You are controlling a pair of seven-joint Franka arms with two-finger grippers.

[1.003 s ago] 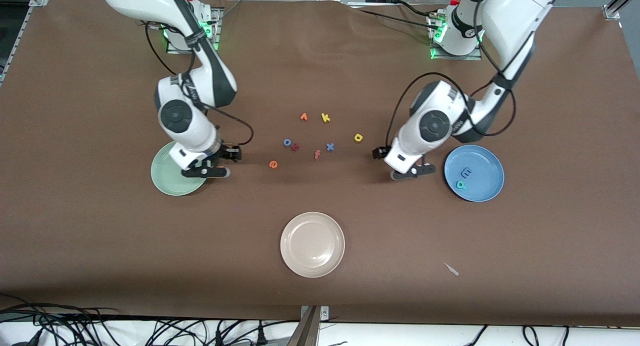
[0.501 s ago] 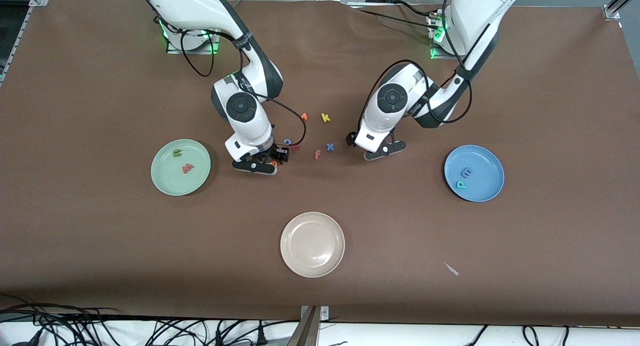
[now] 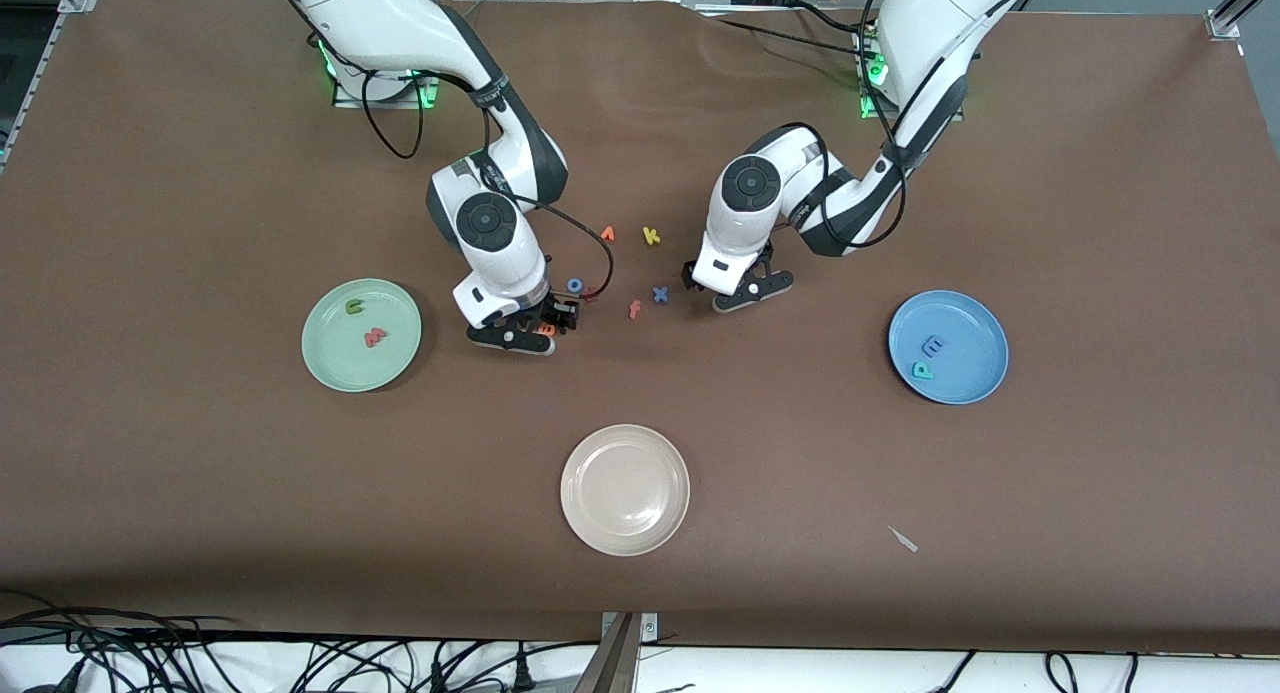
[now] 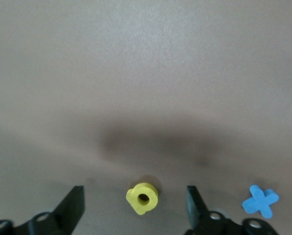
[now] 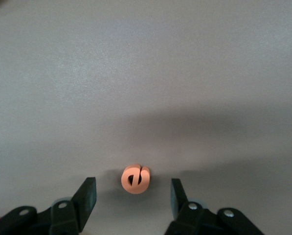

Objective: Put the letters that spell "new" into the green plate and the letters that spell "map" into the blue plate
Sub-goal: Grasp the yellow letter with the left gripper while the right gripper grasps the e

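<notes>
Between the spread, empty fingers of the left gripper [image 4: 135, 210] lies the yellow foam d [image 4: 142, 198]; the right gripper [image 5: 131, 198], likewise open, brackets the rounded orange e [image 5: 135, 179] on matte brown table [image 3: 200, 473].

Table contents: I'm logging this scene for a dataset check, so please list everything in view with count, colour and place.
green plate: one, pale green, toward the right arm's end; holds a green n and a pinkish-red w.
blue plate: one, blue, toward the left arm's end; holds a blue m and a teal p.
beige plate: one, nearest the front camera.
loose letters: orange e, yellow d, blue x, blue o, orange f, yellow k, at mid-table.
right gripper: open, around the orange e.
left gripper: open, around the yellow d.
</notes>
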